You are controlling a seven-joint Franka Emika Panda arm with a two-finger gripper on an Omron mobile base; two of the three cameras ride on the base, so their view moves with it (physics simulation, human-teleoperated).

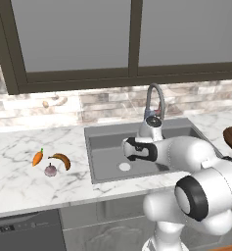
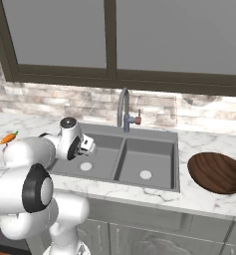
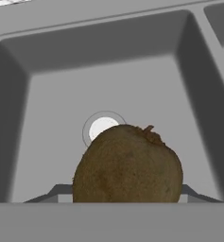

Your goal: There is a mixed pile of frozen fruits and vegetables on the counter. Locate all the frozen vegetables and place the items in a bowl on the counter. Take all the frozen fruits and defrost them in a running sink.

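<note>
gripper (image 3: 127,196): pinching kiwi (image 3: 128,164) over sink (image 3: 42,118) basin
left: carrot (image 1: 37,158), banana (image 1: 61,160), bulb (image 1: 50,170) at counter's (image 1: 19,181) nine o'clock
bowl (image 2: 217,172): empty

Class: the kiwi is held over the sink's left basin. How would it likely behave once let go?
The kiwi looks rounded and egg-like, so it would probably roll on the basin floor, perhaps toward the drain. Its skin looks rough, so likely not slippery between the gripper's fingers. The sink walls should contain it.
</note>
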